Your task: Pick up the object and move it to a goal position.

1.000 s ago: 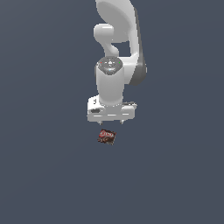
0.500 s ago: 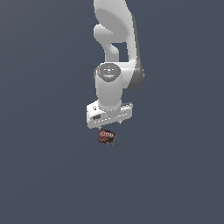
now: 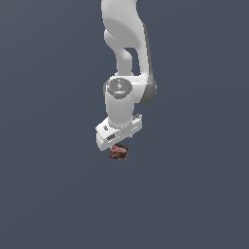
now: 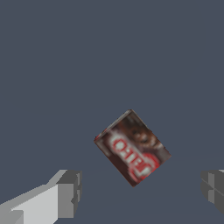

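Observation:
The object is a small flat dark brown-and-red packet (image 3: 119,152) with a red label and pale lettering. It lies on the grey surface just under the white gripper (image 3: 116,144). In the wrist view the packet (image 4: 132,148) lies skewed between the two fingers, touching neither. One grey fingertip (image 4: 68,192) and the other (image 4: 213,187) stand wide apart on either side. The gripper (image 4: 140,190) is open and empty, a little above the packet.
A plain dark grey surface (image 3: 194,194) fills the scene around the arm. The white arm (image 3: 124,58) rises above the gripper. No other objects show.
The gripper has come down closer to the packet and turned a little about its own axis. The packet has not moved.

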Robot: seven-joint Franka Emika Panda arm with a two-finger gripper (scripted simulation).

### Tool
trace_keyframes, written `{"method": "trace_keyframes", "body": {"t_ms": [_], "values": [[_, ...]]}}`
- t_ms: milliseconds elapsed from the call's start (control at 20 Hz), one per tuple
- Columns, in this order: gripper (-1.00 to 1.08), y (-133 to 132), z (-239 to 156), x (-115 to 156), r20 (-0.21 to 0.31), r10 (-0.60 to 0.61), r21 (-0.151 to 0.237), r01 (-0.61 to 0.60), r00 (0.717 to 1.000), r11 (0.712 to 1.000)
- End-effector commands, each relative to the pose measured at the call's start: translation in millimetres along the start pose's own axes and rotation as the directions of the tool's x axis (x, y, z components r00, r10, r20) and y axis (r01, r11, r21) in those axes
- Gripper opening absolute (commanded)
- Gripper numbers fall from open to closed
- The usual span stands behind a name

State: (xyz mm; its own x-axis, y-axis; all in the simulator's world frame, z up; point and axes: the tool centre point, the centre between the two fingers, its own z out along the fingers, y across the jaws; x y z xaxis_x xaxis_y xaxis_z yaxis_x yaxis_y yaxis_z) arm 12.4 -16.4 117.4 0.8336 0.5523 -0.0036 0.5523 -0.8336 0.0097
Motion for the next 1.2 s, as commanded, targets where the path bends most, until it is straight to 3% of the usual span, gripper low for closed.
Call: {"method": "trace_keyframes", "body": {"t_ms": [0,400,1150], "values": [[1.0,1,6,-1,0.001,-0.071,0.0,0.071,0.997,0.997],[1.0,5,23,-2,0.002,-0.29,0.002,0.29,0.957,0.957],[1.0,9,48,-4,-0.006,-0.591,0.005,0.591,0.807,0.807]]}}
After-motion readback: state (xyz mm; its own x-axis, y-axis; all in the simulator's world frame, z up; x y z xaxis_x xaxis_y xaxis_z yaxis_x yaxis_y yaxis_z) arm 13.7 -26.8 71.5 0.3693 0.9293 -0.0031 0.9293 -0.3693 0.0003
